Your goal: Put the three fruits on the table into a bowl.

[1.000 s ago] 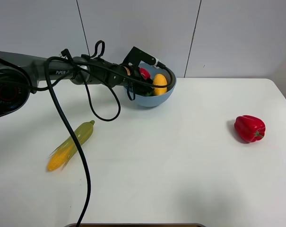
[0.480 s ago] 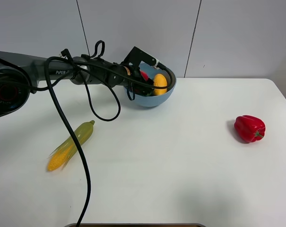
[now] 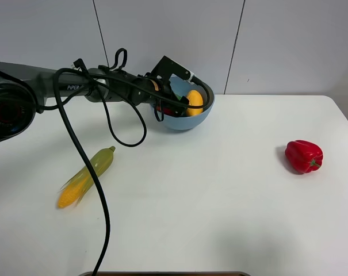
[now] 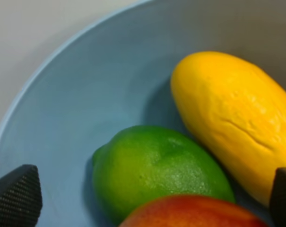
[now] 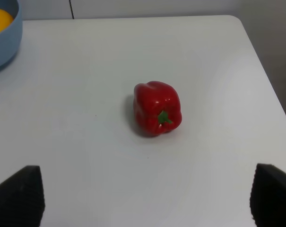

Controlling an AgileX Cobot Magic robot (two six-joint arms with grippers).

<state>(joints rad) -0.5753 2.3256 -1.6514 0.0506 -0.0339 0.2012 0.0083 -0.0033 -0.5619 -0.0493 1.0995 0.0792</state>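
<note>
All three fruits lie in the light-blue bowl (image 3: 188, 118), which stands at the back of the white table (image 3: 208, 195). The left wrist view shows the green lime (image 4: 157, 165) on the bowl's floor (image 4: 86, 94), the yellow-orange mango (image 4: 232, 118) beside it, and the red fruit (image 4: 195, 213) touching the lime. My left gripper (image 4: 150, 201) reaches into the bowl (image 3: 176, 102), open, its fingertips (image 4: 15, 198) wide apart on either side of the red fruit and clear of it. The mango (image 3: 194, 102) shows over the rim. My right gripper (image 5: 145, 195) is open and holds nothing.
A red bell pepper (image 3: 303, 156) lies near the table's right edge, in front of the right gripper (image 5: 157, 108). A corn cob (image 3: 86, 177) lies at the left. The left arm's black cable (image 3: 84, 167) hangs over the table beside the cob.
My left gripper has opened inside the bowl and let go of the red fruit, which now sits lower among the other fruits. The right gripper has not moved.
</note>
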